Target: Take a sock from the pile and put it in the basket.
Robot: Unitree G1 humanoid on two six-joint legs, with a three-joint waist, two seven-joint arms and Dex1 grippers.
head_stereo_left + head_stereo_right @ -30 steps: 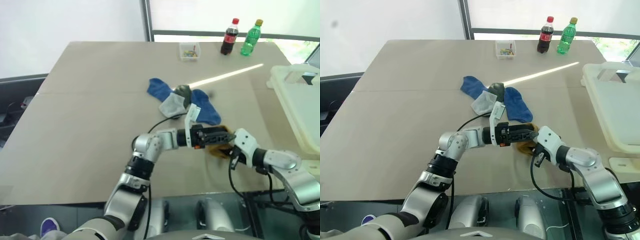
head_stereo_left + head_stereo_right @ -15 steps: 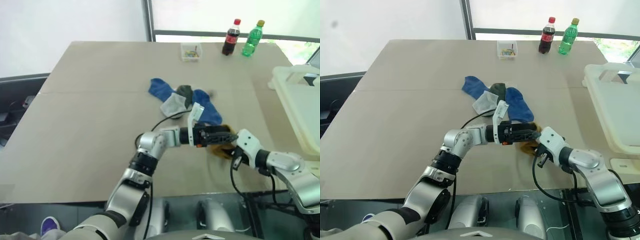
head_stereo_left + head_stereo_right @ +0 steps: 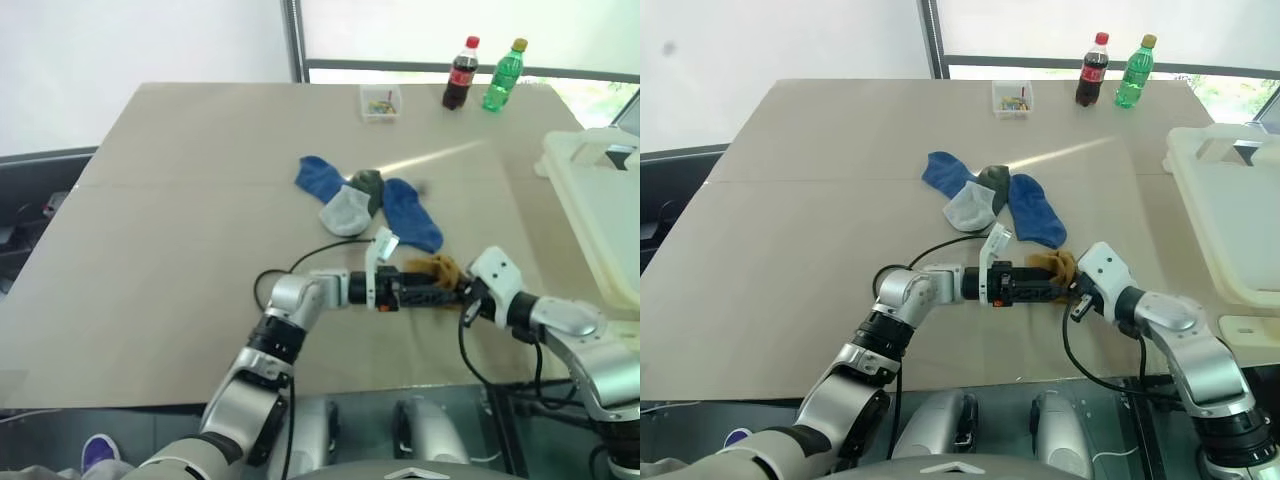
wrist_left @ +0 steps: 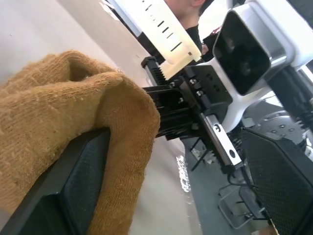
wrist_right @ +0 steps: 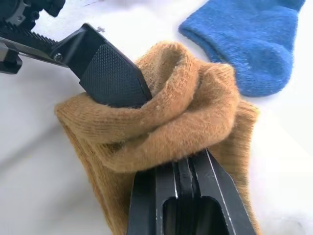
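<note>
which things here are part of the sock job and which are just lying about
Part of the job:
- mustard sock, pinched by the right end effector
- sock pile
- basket

Just lying about:
- cola bottle
- green bottle
- small clear box

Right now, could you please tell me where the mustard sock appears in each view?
Left eye: mustard sock between both grippers, below the blue sock.
Right eye: same.
Left wrist: draped over one finger.
Right wrist: centre.
Shared landmark: that blue sock.
</note>
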